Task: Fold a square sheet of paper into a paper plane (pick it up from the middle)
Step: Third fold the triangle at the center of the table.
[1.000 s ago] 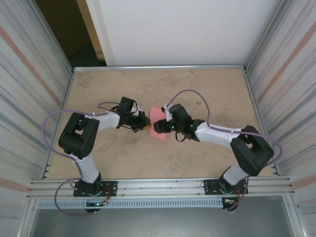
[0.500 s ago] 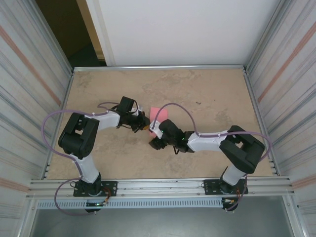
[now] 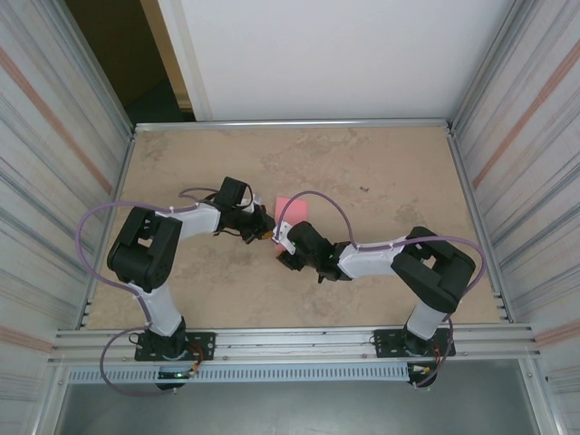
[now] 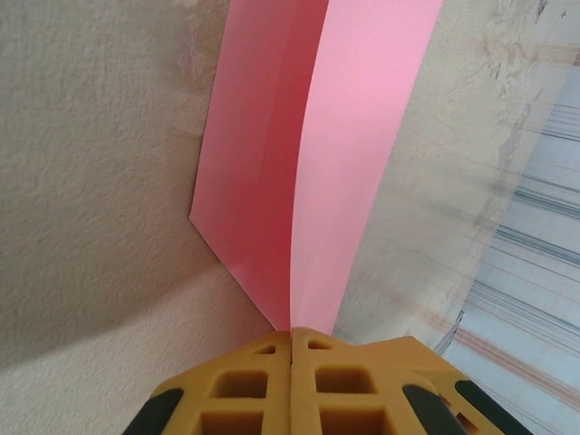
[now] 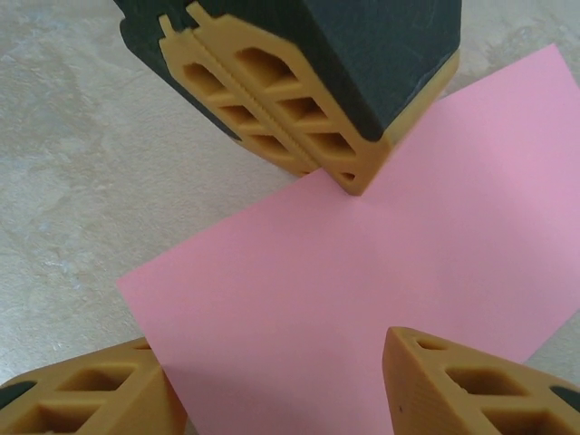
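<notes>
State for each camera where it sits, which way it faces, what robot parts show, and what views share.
Top external: above and behind the bases, looking down at the table; both arms, left tool, right tool.
Left wrist: on the left arm, looking along its shut fingers at the sheet of paper.
Right wrist: on the right arm, looking down between its open fingers.
Shared: all three see the sheet of paper.
</notes>
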Motion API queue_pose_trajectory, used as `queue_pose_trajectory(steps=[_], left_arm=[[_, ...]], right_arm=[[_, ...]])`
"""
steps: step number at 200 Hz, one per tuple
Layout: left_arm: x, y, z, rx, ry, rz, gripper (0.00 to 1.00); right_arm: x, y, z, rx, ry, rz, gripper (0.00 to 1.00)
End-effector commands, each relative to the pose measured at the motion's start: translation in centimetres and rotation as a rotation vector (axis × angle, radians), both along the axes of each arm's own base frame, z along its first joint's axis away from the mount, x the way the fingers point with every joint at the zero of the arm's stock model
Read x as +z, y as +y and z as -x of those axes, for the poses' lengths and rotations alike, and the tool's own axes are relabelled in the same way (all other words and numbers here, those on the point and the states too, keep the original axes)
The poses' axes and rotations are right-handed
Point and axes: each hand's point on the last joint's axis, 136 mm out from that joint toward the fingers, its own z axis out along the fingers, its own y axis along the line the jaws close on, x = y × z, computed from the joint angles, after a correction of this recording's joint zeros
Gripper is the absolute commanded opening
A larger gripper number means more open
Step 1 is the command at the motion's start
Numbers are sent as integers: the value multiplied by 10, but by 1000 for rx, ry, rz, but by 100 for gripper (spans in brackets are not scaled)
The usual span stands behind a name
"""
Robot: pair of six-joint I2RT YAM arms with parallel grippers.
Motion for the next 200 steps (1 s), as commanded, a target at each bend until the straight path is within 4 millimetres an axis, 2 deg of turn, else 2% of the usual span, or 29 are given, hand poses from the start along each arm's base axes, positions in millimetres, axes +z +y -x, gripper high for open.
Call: queue_pose_trajectory(steps=[1,44,108,131,150,181,200], left_arm=[[20,-4,-3,-13,-46,13,4],[20,-5,-1,-21,-48,8,4],[26,-4,0,-16,-57,11,7],[30,-1,-1,-6,-65,6,13],[38,12,-7,30,-87,-6,22],[56,43,-19,94,-158,-53,33],[70,43,-24,90,-215,-44,37]], right_arm=[[22,2,-5,-9,-57,-48,52],[32,8,-4,1,-46,-95,43],[23,9,2,18,-3,-81,17],[24,8,5,21,13,-93,8],[28,7,9,27,49,-133,3],[30,-1,19,40,160,-218,0],[30,-4,25,50,247,-279,0]])
